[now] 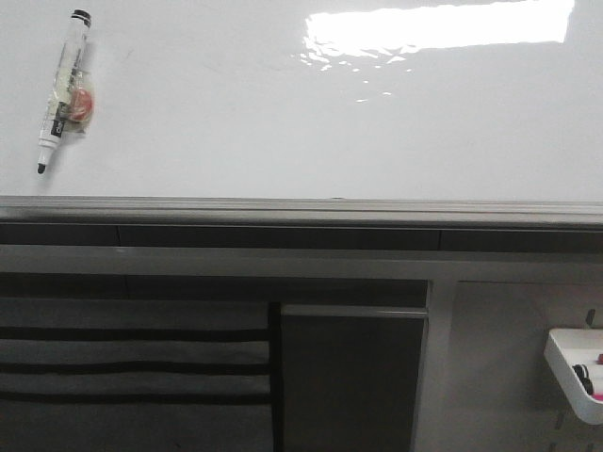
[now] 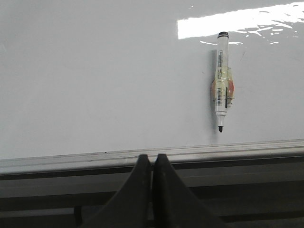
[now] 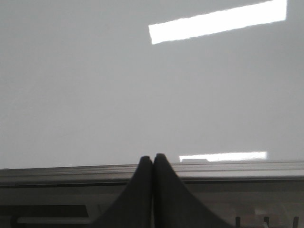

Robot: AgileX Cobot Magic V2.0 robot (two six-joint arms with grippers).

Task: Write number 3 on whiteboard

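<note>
Right now, far left on the whiteboard point(image 1: 236, 113), a marker point(image 1: 64, 89) clings uncapped, tip down, with tape and something orange wrapped round its middle, just above the grey rail point(image 1: 301, 211). My left fingers point(image 2: 152, 164) are pressed together, holding nothing, below the rail and apart from the marker. No 3 shows on the board; only a bright light patch point(image 1: 438, 26) up toward the right. My right fingers point(image 3: 152, 164) are likewise closed on nothing. Low at far right hangs a white tray point(image 1: 577, 372).
</note>
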